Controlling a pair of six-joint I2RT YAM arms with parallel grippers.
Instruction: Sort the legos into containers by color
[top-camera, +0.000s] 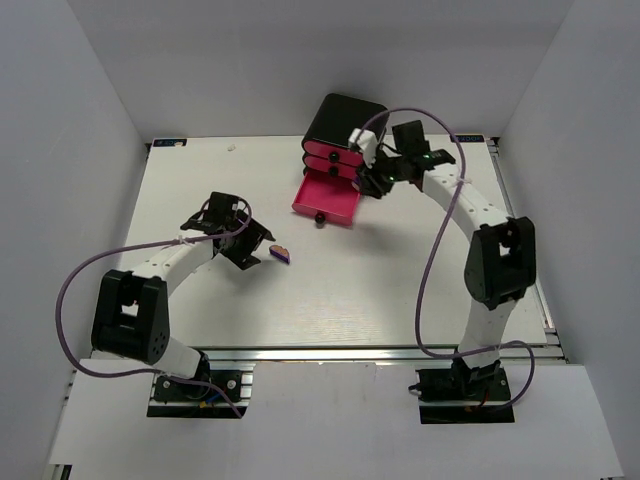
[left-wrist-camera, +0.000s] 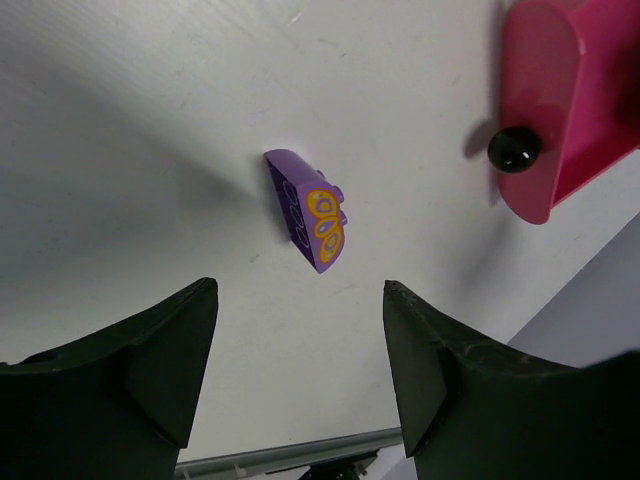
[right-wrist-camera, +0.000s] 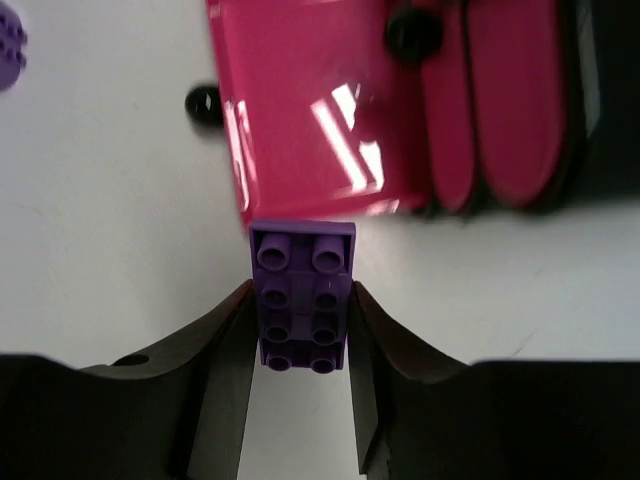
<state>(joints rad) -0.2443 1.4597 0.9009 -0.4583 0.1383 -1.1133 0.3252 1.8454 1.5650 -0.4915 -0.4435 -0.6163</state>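
Note:
A purple lego (left-wrist-camera: 312, 212) with a yellow-orange print lies on the white table, just ahead of my left gripper (left-wrist-camera: 300, 335). That gripper is open and its black fingers (left-wrist-camera: 170, 360) hold nothing. The same lego (top-camera: 281, 253) shows in the top view beside the left gripper (top-camera: 256, 248). My right gripper (right-wrist-camera: 300, 292) is shut on a flat purple lego (right-wrist-camera: 302, 255), studs facing the camera, right in front of the pulled-out pink drawer (right-wrist-camera: 320, 120). In the top view the right gripper (top-camera: 372, 178) sits at the drawers' right side. Another purple lego (right-wrist-camera: 8, 45) peeks in at the far left.
The black box (top-camera: 345, 120) stands at the table's back middle with two pink drawers (top-camera: 333, 160) shut. The lowest drawer (top-camera: 328, 198) sticks out toward the front, black knob (top-camera: 320, 217) leading. White walls close in both sides, and purple cables loop from both arms.

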